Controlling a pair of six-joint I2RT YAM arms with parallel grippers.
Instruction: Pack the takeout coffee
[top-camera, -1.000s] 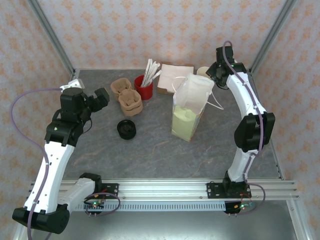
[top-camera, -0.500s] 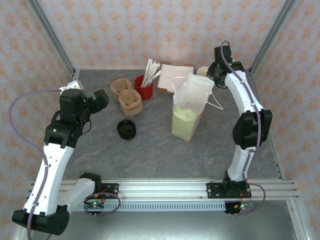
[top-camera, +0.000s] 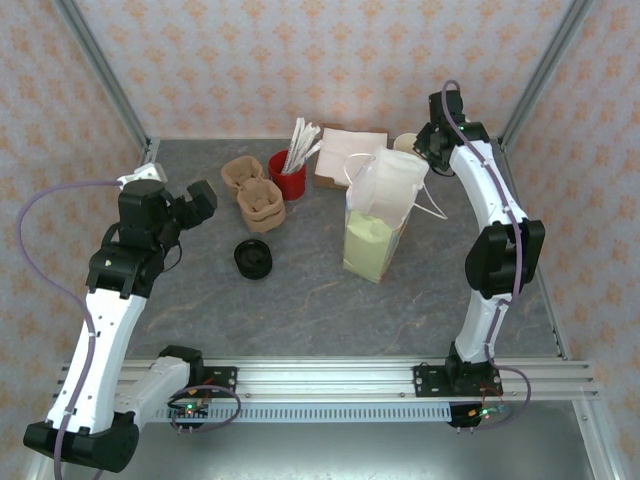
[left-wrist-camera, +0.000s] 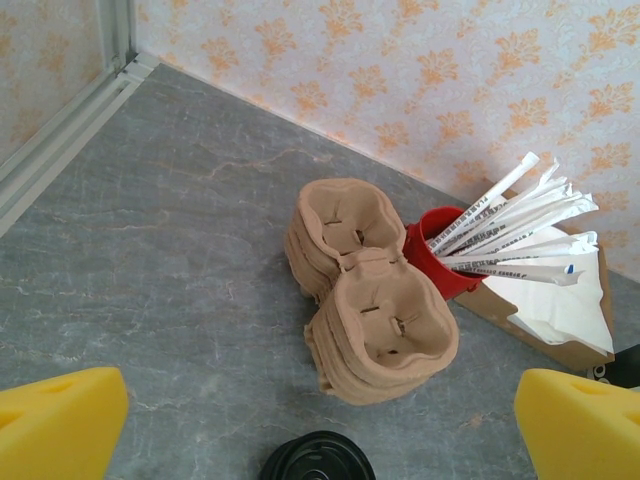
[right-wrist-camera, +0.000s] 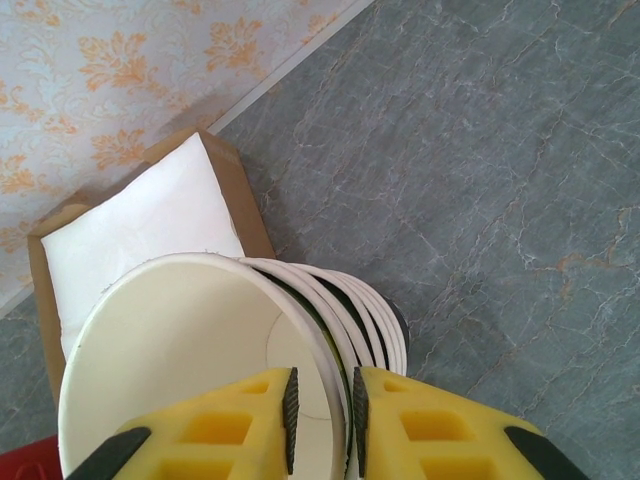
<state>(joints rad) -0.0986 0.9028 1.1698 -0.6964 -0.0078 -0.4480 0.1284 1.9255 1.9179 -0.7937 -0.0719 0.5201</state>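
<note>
a white paper bag (top-camera: 385, 215) stands upright on a grey surface (top-camera: 300, 300). to the bag's left and slightly nearer, well apart from it, sits a stack of black lids. further left of the bag, the left hand (top-camera: 205, 195) hovers with its yellow fingers (left-wrist-camera: 60, 425) spread wide, holding nothing. behind the bag's far right corner, the right hand (right-wrist-camera: 320, 390) is closing on the rim of the top cup in a stack of cream cups (right-wrist-camera: 200, 350), one finger inside, one outside.
</note>
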